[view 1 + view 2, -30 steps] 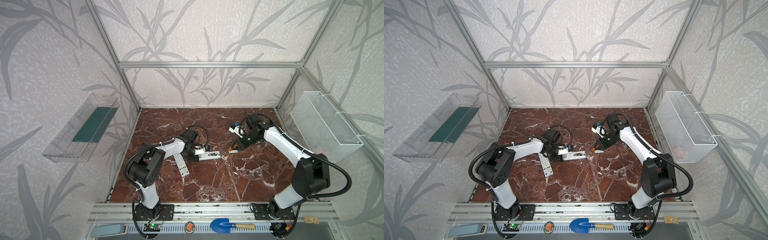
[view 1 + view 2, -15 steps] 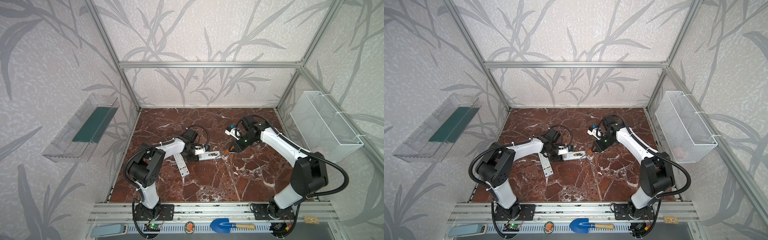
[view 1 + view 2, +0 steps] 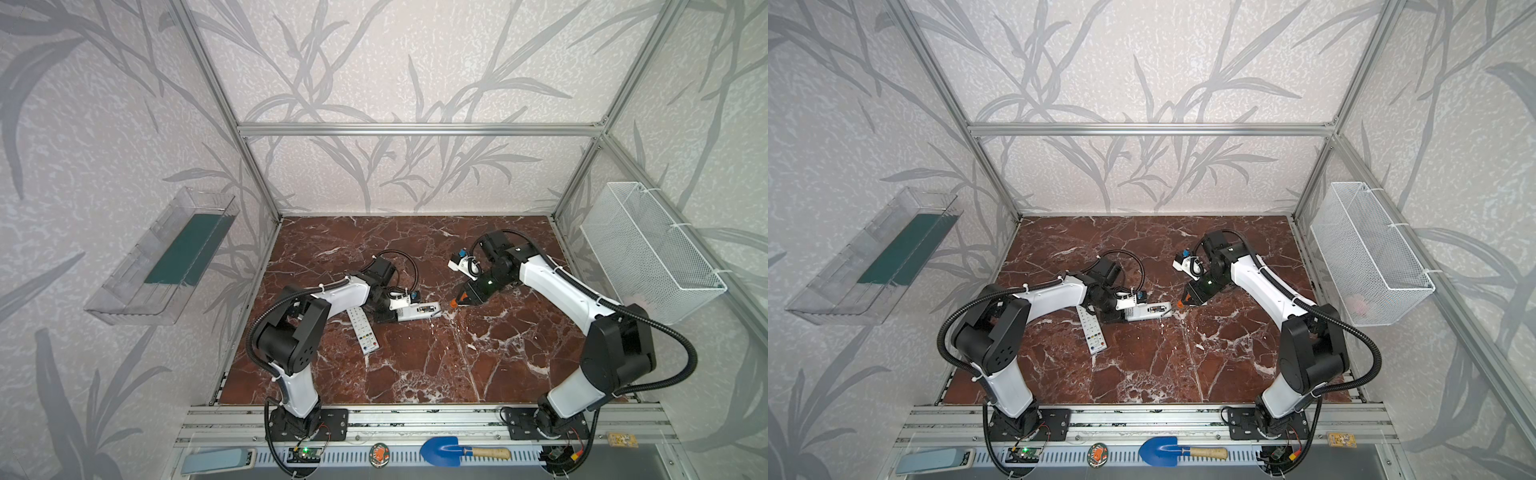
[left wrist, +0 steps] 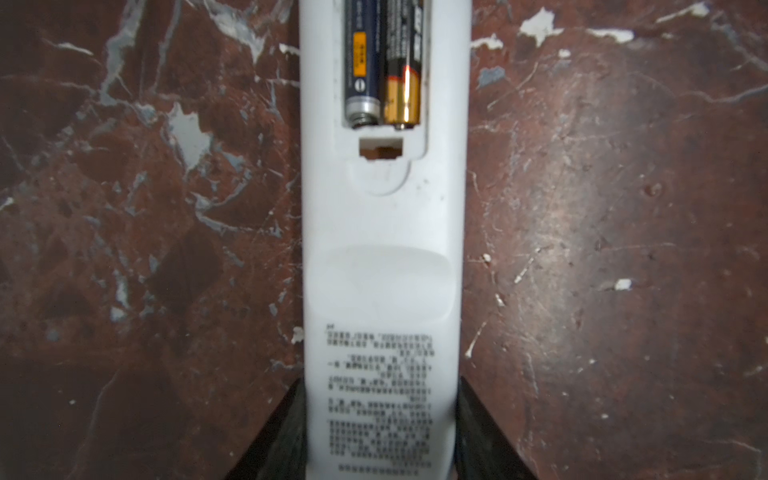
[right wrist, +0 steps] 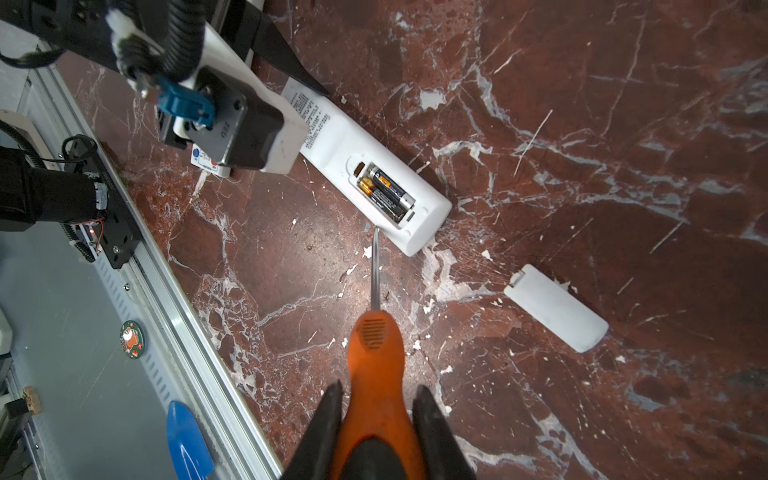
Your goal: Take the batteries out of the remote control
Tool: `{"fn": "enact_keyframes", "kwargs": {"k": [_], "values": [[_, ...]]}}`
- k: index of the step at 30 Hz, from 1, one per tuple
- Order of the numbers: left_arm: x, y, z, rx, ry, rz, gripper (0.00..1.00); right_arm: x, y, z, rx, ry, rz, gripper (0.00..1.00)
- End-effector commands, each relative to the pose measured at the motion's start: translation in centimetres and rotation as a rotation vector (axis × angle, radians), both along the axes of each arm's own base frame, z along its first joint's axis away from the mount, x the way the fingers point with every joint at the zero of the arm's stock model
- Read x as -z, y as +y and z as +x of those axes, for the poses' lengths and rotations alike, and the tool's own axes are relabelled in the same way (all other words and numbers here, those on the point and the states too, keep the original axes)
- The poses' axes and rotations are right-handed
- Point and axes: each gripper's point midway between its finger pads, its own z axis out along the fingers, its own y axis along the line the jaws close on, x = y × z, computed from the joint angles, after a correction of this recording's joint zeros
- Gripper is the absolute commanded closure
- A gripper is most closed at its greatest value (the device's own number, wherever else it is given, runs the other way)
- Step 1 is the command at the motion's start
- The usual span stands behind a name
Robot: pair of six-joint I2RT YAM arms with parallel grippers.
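Left gripper point(image 4: 380, 432) clamps the white remote point(image 4: 382, 257); right gripper point(image 5: 376, 415) pinches the orange screwdriver point(image 5: 376, 353). Slip its tip under the batteries point(image 5: 384, 192), levering gently.

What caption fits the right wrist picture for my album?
Right gripper points an orange screwdriver at two batteries in the open white remote, its cover lying nearby.

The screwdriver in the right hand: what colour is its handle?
The handle is orange, clearest in the right wrist view.
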Motion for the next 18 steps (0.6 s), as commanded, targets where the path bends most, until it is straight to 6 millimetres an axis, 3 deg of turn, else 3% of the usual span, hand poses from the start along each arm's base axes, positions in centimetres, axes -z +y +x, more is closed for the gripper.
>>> {"fn": "enact_keyframes", "kwargs": {"k": [1, 18], "values": [[0.4, -0.5, -2.4, 0.065, 0.071, -0.005, 1.00, -2.2, 0.5, 1.3, 0.003, -0.075, 0.042, 1.00], [0.4, -0.5, -2.3, 0.060, 0.071, -0.004, 1.00, 0.0, -1.3, 2.3, 0.038, -0.060, -0.060, 1.00]]}}
